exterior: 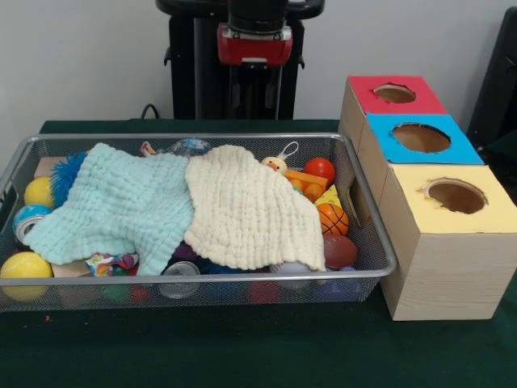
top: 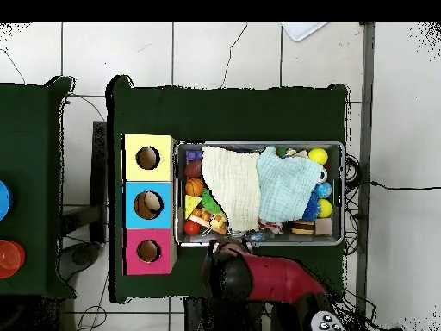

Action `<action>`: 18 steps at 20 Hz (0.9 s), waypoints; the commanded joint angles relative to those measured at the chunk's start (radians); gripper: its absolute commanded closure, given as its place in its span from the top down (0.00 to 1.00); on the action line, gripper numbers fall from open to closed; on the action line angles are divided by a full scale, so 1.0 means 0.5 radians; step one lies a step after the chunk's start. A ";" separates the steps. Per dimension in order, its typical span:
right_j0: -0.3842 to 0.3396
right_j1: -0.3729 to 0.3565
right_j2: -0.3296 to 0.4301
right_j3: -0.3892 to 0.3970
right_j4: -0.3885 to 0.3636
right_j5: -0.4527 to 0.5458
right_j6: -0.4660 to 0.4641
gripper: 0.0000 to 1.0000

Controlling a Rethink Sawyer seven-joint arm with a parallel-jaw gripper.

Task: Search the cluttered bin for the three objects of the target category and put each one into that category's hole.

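The wire mesh bin (exterior: pixel 202 139) is full of toys. A mint-green waffle cloth (exterior: pixel 121 202) and a cream waffle cloth (exterior: pixel 246 210) lie spread over most of them. A small bit of white fabric with multicolour dots (exterior: pixel 111 263) peeks out under the mint cloth's front edge; the rest of the polka-dot cloths is hidden. The yellow-topped box's hole (exterior: pixel 455 196) is at the near right, beside the bin. My gripper (exterior: pixel 254 95) hangs behind the bin's far rim, drawn back, holding nothing I can see. In the overhead view the arm (top: pixel 232 274) sits just below the bin (top: pixel 258 144).
The blue-topped box (exterior: pixel 420 137) and the red-topped box (exterior: pixel 394 94) stand in a row behind the yellow one. Balls (exterior: pixel 26 265), a small basketball (exterior: pixel 332 218) and a yellow duck toy (exterior: pixel 275 164) fill the bin's ends. Dark green cloth covers the table.
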 commanded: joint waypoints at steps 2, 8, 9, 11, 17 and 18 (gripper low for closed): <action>-0.293 0.275 0.454 -0.569 -0.325 0.232 -0.480 1.00; -0.464 0.321 0.746 -0.682 -0.457 0.375 -0.584 1.00; -0.480 0.329 0.775 -0.700 -0.472 0.395 -0.585 1.00; -0.505 0.340 0.821 -0.738 -0.509 0.448 -0.596 1.00; -0.596 0.367 0.916 -0.736 -0.671 0.431 -0.582 1.00; -0.599 0.390 0.929 -0.754 -0.703 0.422 -0.576 1.00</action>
